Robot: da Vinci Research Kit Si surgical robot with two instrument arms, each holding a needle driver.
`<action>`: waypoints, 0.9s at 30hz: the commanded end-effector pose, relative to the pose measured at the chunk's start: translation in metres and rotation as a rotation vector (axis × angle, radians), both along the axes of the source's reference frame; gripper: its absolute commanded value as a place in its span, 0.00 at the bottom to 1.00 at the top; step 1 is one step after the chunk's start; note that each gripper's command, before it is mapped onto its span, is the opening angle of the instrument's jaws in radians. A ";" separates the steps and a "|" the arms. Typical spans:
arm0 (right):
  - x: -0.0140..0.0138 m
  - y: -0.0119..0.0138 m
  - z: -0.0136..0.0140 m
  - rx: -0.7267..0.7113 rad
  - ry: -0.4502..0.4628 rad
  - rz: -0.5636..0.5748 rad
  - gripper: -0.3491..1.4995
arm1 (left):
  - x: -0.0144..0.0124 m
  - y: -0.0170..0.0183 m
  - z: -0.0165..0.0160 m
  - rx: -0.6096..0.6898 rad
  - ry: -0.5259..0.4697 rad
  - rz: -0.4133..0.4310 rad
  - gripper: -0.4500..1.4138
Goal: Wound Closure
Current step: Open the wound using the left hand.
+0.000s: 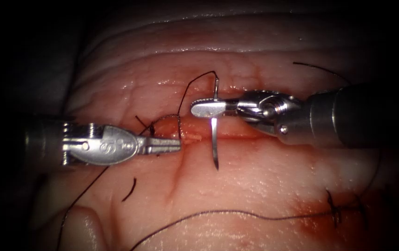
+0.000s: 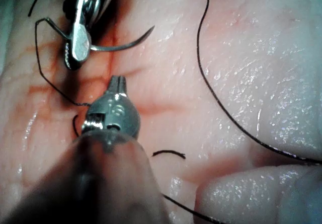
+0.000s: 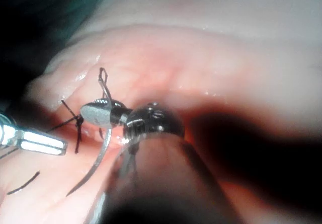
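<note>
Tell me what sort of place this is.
Likely a bench for suturing practice, not an operating room. A slab of pork tissue bears a cut; the right tool, jaws shut, holds a curved needle mid-curve, clear of the tissue. The left tool holds dark thread.

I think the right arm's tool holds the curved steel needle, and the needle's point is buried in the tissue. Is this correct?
Not quite. The right arm's tool does hold the curved steel needle, but its point hangs free above the pale pink tissue, not buried; the endoscope view shows this.
</note>
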State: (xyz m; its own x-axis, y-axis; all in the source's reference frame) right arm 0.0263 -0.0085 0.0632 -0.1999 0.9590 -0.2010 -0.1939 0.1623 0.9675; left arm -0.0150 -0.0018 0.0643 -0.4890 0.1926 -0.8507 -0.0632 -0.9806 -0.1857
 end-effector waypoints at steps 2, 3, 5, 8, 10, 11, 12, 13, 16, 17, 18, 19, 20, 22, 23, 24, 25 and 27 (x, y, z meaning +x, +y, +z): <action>0.0007 -0.0003 0.0004 -0.051 0.004 0.012 0.00 | -0.0003 0.0002 0.0020 0.008 0.072 0.016 0.00; 0.0006 -0.0002 0.0003 -0.069 0.007 0.019 0.00 | -0.0003 0.0002 0.0024 0.013 0.095 0.021 0.00; 0.0006 -0.0001 0.0001 -0.079 0.010 0.025 0.00 | -0.0004 0.0000 0.0035 0.023 0.142 0.049 0.00; 0.0007 -0.0002 -0.0002 -0.083 0.010 0.023 0.00 | -0.0006 -0.0007 0.0050 0.038 0.198 0.089 0.00; 0.0008 -0.0005 -0.0004 -0.089 0.009 0.022 0.00 | -0.0009 -0.0013 0.0063 0.048 0.243 0.125 0.00; 0.0008 -0.0005 -0.0004 -0.089 0.009 0.022 0.00 | -0.0009 -0.0013 0.0063 0.048 0.243 0.125 0.00; 0.0009 -0.0005 -0.0005 -0.090 0.012 0.020 0.00 | -0.0010 -0.0015 0.0069 0.060 0.262 0.135 0.00; 0.0009 -0.0005 -0.0005 -0.095 0.010 0.020 0.00 | -0.0011 -0.0015 0.0072 0.062 0.271 0.143 0.00; 0.0010 -0.0007 -0.0004 -0.126 0.003 0.015 0.00 | -0.0013 -0.0008 0.0080 0.062 0.278 0.139 0.00; 0.0011 -0.0009 -0.0003 -0.139 0.000 0.014 0.00 | -0.0013 -0.0005 0.0082 0.059 0.283 0.135 0.00; 0.0011 -0.0009 -0.0003 -0.139 0.000 0.014 0.00 | -0.0013 -0.0005 0.0082 0.059 0.283 0.135 0.00; 0.0013 -0.0013 -0.0002 -0.157 0.004 0.006 0.00 | -0.0014 0.0002 0.0089 0.055 0.300 0.125 0.00; 0.0014 -0.0015 -0.0002 -0.164 0.003 0.005 0.00 | -0.0014 0.0004 0.0092 0.052 0.307 0.120 0.00; 0.0014 -0.0016 -0.0002 -0.171 0.001 0.004 0.00 | -0.0014 0.0006 0.0097 0.045 0.320 0.112 0.00; 0.0014 -0.0016 -0.0002 -0.176 0.000 0.004 0.00 | -0.0013 0.0007 0.0099 0.045 0.322 0.110 0.00; 0.0014 -0.0016 -0.0002 -0.176 0.000 0.004 0.00 | -0.0013 0.0007 0.0099 0.045 0.322 0.110 0.00; 0.0014 -0.0016 -0.0003 -0.198 -0.007 0.002 0.00 | -0.0012 0.0009 0.0104 0.044 0.328 0.109 0.00; 0.0015 -0.0018 -0.0005 -0.249 -0.021 -0.003 0.00 | -0.0008 0.0015 0.0112 0.043 0.351 0.107 0.00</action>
State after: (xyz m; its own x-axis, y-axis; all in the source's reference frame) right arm 0.0272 -0.0099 0.0622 -0.1888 0.8764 -0.4429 -0.2141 0.4034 0.8896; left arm -0.0152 0.0000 0.0752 -0.7757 0.1571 -0.6113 -0.0335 -0.9774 -0.2087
